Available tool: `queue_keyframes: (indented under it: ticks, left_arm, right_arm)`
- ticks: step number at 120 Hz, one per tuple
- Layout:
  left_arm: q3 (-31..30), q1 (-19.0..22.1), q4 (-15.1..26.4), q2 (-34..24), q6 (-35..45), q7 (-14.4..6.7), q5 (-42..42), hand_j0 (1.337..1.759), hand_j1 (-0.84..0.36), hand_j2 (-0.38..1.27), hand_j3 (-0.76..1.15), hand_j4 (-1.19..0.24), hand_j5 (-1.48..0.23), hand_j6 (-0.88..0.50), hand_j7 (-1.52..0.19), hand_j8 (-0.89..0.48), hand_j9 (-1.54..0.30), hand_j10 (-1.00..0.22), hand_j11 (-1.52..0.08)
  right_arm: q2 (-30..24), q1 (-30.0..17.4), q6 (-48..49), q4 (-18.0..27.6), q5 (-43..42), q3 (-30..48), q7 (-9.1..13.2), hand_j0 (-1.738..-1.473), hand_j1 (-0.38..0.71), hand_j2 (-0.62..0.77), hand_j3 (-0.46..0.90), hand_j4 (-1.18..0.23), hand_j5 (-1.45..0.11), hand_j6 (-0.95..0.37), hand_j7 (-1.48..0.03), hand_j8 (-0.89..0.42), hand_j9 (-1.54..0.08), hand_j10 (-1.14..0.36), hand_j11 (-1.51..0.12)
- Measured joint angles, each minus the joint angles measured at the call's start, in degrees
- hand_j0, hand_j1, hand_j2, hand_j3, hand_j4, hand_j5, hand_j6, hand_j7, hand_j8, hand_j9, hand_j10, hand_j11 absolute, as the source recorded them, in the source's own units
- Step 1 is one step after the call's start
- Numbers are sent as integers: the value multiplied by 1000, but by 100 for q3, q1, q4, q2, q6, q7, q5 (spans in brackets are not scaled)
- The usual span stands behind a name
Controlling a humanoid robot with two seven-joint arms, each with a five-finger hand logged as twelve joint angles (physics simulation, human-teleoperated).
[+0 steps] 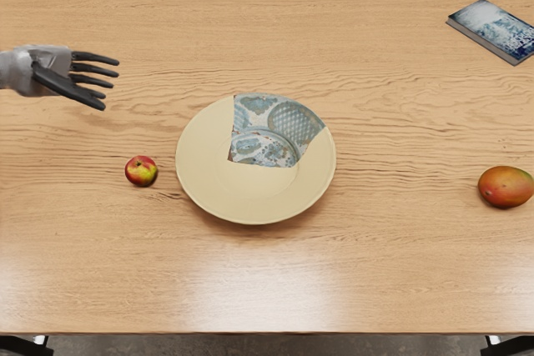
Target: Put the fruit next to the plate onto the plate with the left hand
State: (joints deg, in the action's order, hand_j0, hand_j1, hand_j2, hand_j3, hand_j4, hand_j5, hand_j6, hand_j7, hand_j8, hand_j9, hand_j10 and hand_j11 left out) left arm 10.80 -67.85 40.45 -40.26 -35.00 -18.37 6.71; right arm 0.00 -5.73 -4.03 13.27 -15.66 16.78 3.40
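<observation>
Head view: your left hand [65,72] hangs spread and empty by the tabletop's [267,289] left edge, and a glancing touch could roll the apple [141,170] away from the plate [209,191].

One head view, slanted down onto table [267,289]

table [375,273]: glossy wood grain | plate [209,181]: matt cream | apple [141,170]: shiny
</observation>
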Motion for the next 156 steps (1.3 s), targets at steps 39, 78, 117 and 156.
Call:
queue_keyframes:
  ticks: [39, 78, 117, 156]
  left_arm:
    - [-4, -794, 567, -236, -1, -448, 1058, 1658, 53, 50, 0, -249, -322, -249, -322, -248, -322, -248, -322]
    - [-868, -1350, 3578, -1274, 379, -962, 2969, 1658, 52, 51, 0, -250, -323, -251, -323, -250, -323, -250, -323]
    - [-3226, -3031, 4925, -541, 2807, -1243, 3879, 1658, 51, 52, 0, -254, -326, -255, -325, -254, -325, -253, -325]
    - [-4666, -3384, 5346, 170, 4364, -1482, 2161, 1658, 26, 56, 0, -273, -352, -274, -352, -273, -351, -272, -351]
  right_arm:
    - [0, 1, -11, -17, -6, -11, 21, -1658, -306, -7, 0, -36, -46, -36, -46, -36, -46, -36, -46]
    - [0, 1, -11, -18, -7, -9, 28, -1658, -306, -7, 0, -36, -46, -36, -46, -36, -46, -36, -46]
    - [0, 2, -11, -18, -7, -10, 29, -1658, -306, -7, 0, -36, -46, -36, -46, -36, -46, -36, -46]
    - [0, 2, -11, -18, -7, -10, 29, -1658, -306, -7, 0, -36, -47, -36, -47, -36, -47, -36, -47]
